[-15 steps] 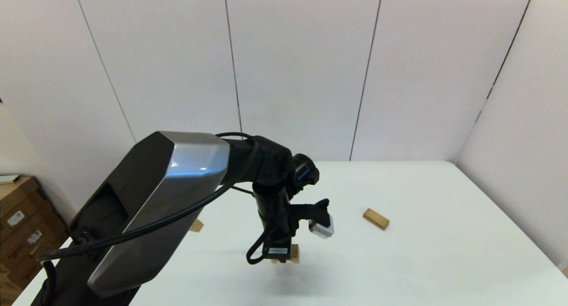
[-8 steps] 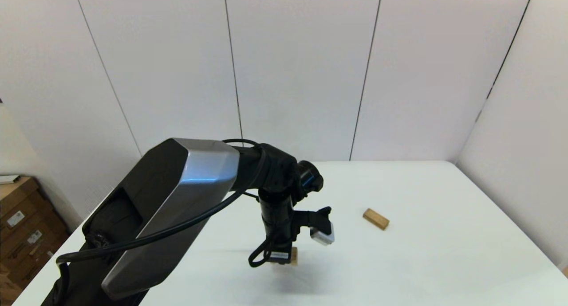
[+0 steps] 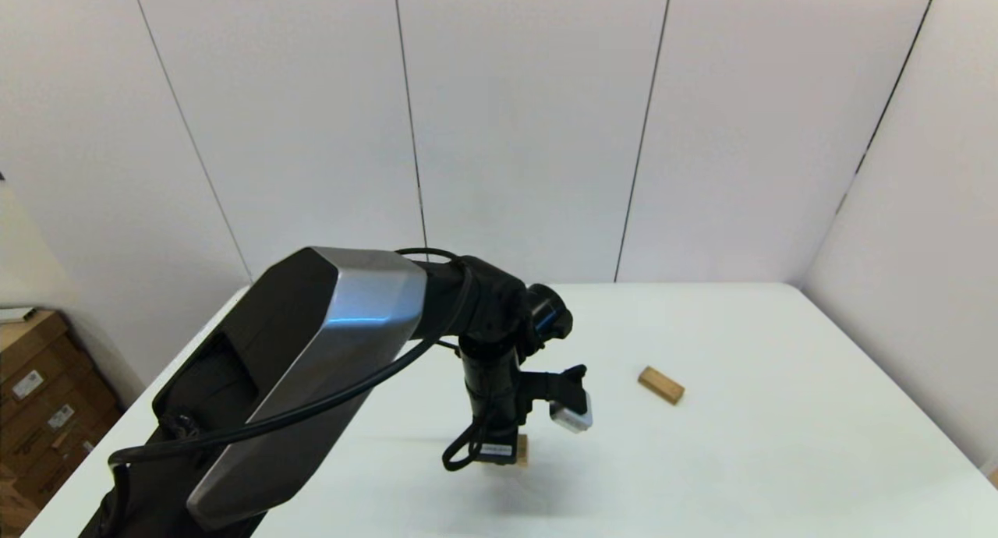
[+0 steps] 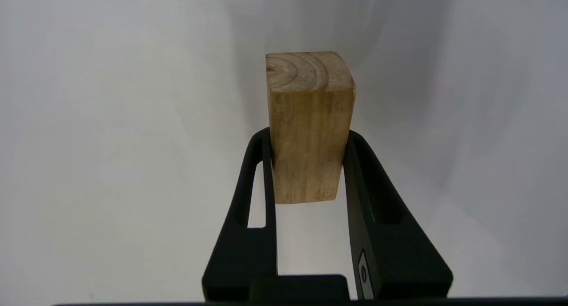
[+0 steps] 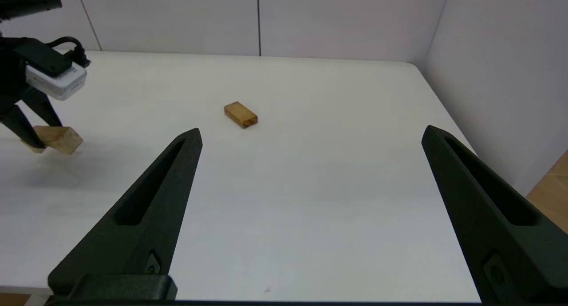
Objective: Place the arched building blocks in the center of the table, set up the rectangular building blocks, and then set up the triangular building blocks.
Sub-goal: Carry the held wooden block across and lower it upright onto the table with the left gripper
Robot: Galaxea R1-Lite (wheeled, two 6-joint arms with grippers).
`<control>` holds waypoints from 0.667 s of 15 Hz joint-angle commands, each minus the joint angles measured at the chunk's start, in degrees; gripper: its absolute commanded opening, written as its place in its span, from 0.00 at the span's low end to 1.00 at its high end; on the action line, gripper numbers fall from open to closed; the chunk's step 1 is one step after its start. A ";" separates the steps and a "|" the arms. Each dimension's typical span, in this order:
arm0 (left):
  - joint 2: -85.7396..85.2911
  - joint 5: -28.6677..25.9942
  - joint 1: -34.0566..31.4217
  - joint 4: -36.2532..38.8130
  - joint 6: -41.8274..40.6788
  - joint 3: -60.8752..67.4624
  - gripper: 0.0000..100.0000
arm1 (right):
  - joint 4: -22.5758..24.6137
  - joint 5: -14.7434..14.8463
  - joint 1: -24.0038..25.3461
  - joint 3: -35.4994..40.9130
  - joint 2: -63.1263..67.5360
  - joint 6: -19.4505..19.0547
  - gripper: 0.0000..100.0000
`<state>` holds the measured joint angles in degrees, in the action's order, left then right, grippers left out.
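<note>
The left gripper (image 4: pixel 307 139) clamps the arched block (image 4: pixel 309 124) over the white table (image 3: pixel 741 444); the rectangular block (image 3: pixel 660 385) lies to its right. White wall panels (image 3: pixel 530 132) stand behind. The right gripper (image 5: pixel 310 137) gapes wide.

We see the arched building block (image 4: pixel 309 124) as a pale wooden piece with curved grain rings on its end face, gripped by its two long sides between the black fingers (image 4: pixel 259 182) of the left gripper (image 4: pixel 306 135). In the right wrist view it (image 5: pixel 60 139) sits low over the white table (image 3: pixel 741 460), slightly tilted; whether it touches the surface we cannot tell. In the head view only a sliver of it (image 3: pixel 522 449) shows below the gripper, near the table's middle. The rectangular building block (image 3: pixel 661 385) is a small solid light-brown cuboid lying flat on the table, turned at an angle, well apart to the right of the arched one. The triangular block is hidden from us.
</note>
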<state>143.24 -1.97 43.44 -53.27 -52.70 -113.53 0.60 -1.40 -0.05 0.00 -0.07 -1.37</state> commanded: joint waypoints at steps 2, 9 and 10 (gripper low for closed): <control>0.46 -0.05 0.25 0.89 0.23 -0.02 0.00 | 0.02 0.00 -0.04 0.00 -0.01 -0.04 1.00; 0.90 1.18 0.77 2.56 2.60 -0.11 0.00 | 0.02 -0.09 0.05 0.00 -0.01 -0.04 1.00; 1.08 1.27 0.77 2.74 2.69 -0.11 0.00 | 0.02 0.00 -0.04 0.00 -0.01 -0.04 1.00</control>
<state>143.96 -0.79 44.12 -50.38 -49.81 -113.64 0.60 -1.45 -0.05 0.00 -0.07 -1.37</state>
